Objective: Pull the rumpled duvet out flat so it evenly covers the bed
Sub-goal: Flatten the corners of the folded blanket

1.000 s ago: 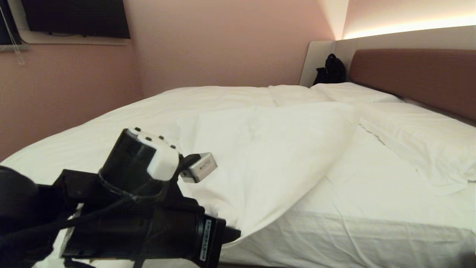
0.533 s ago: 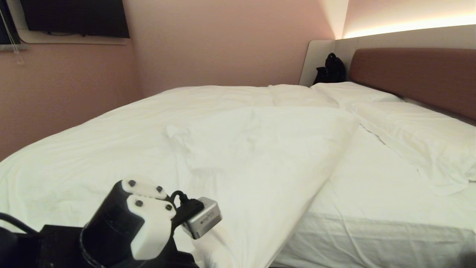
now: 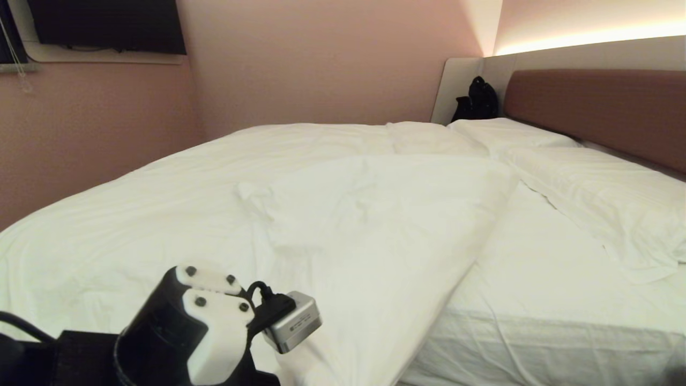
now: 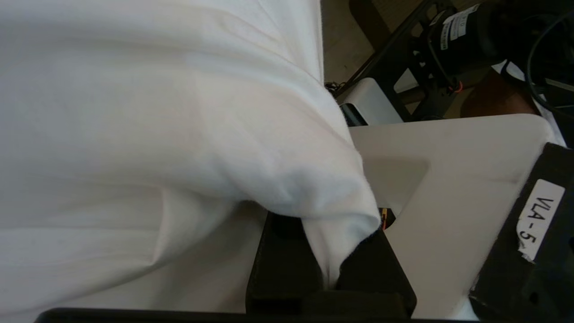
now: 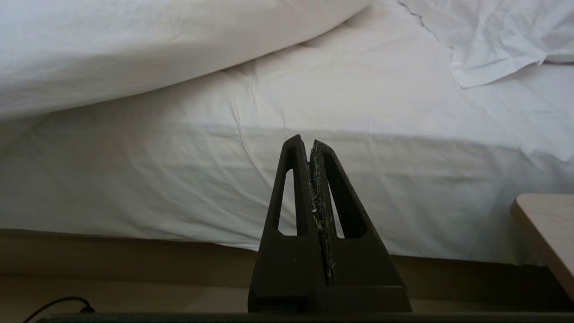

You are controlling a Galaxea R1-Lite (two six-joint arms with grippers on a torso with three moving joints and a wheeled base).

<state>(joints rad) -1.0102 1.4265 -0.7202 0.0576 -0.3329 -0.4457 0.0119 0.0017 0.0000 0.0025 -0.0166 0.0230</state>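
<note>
**Dragging the folded duvet corner off the near edge: keep the pinch, pull low and outward**

The bed (image 3: 536,321) is filling the head view, its brown headboard (image 3: 600,107) to the right and two pillows (image 3: 600,198) lying below it. The duvet (image 3: 375,225) is covering the far and left part of the mattress, but its near corner is lying folded on a diagonal, leaving the fitted sheet (image 3: 541,279) bare on the right, between the fold and the pillows.

The left gripper (image 4: 332,278) is working at the lower left of the head view, by the bed's near edge. In its wrist view the black jaws are clamping a small tuft of duvet fabric, drawn nearly together. The right gripper (image 5: 314,197) is idling low beside the mattress side, jaws pressed together on nothing.

Judgement: the pinch is thin, only a fabric tip. A sharp tug is likely to slip it. A steady pull is better here, directed along the bed's near side toward the bare sheet, so the diagonal fold unrolls rather than bunching. Once the corner reaches the mattress edge, releasing and regrasping nearer the headboard is probably needed for evenness.
</note>
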